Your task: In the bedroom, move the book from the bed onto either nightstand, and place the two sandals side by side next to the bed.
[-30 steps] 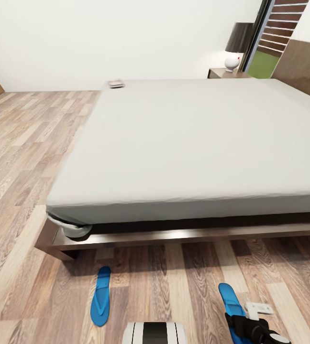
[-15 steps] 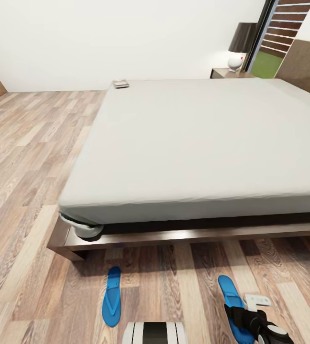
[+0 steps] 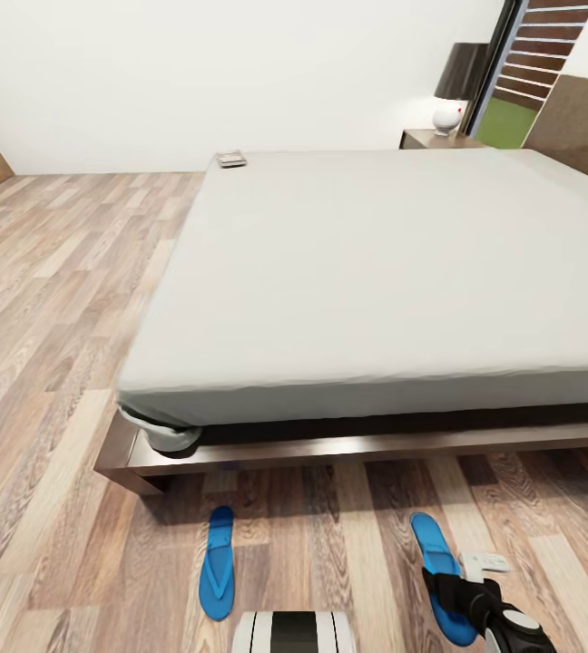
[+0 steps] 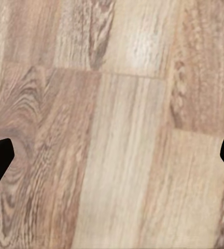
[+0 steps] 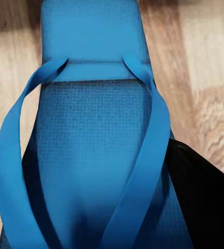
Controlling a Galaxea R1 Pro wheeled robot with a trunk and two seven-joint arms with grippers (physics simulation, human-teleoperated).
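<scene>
White wall point(image 3: 194, 73), plank floor point(image 3: 49, 299) — table lamp point(image 3: 457, 86)

On my head camera I see my trunk's top point(image 3: 294, 632) as a white rounded housing crossed by dark vertical bands. My right gripper point(image 3: 465, 600) is matte black with a white bracket and a pale grey, black-ringed wrist joint. My left gripper point(image 4: 112, 158) has black fingertips.

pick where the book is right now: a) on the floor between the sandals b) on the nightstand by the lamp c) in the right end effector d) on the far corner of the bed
d: the book lies flat on the far corner of the bed, away from the nightstand.
</scene>
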